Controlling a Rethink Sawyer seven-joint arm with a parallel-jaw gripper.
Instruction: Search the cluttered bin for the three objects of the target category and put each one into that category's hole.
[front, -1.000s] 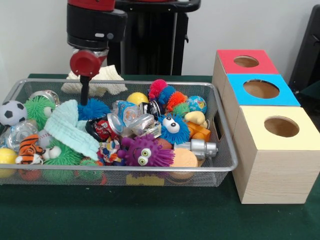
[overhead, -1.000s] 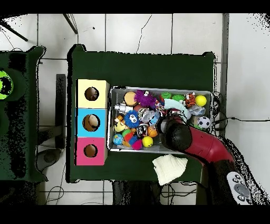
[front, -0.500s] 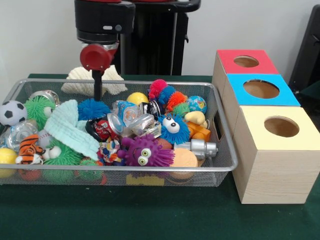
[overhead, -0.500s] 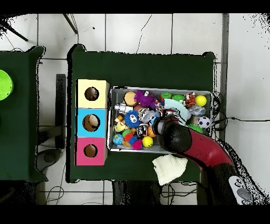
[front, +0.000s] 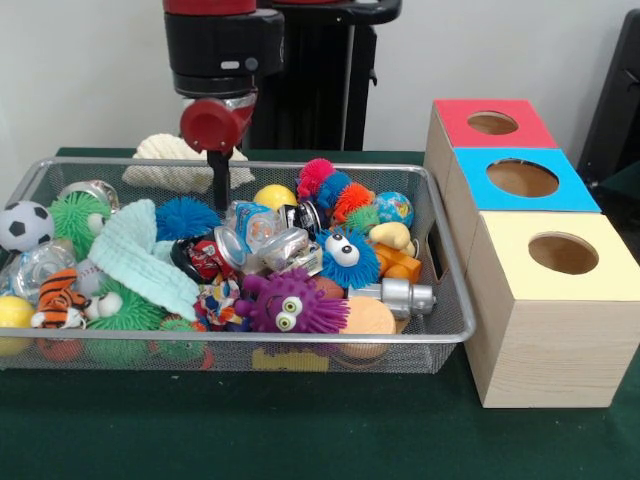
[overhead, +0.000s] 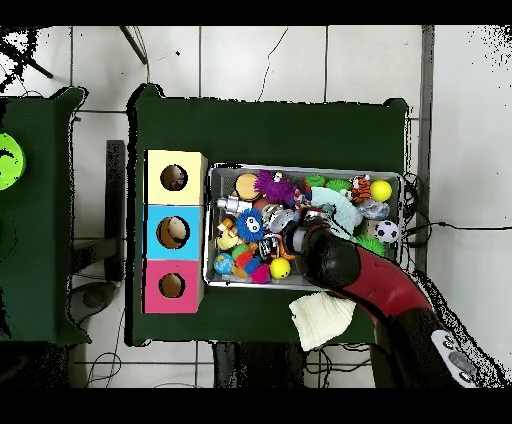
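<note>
Your gripper (front: 219, 185) is hanging over the bin (front: 300, 343), beside the blue spiky ball (front: 186, 217); its grasp you cannot tell.

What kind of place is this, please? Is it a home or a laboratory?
Probably a robotics lab, not a home: a red and black robot arm hangs over a wire bin of mixed toys on a green-covered table, beside three wooden boxes with round holes.

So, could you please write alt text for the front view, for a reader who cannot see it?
A red and black robot arm hangs its gripper over the far side of a wire mesh bin crammed with toys. To the right stand three wooden boxes, each with a round hole: red-topped, blue-topped and pale yellow-topped.
</note>
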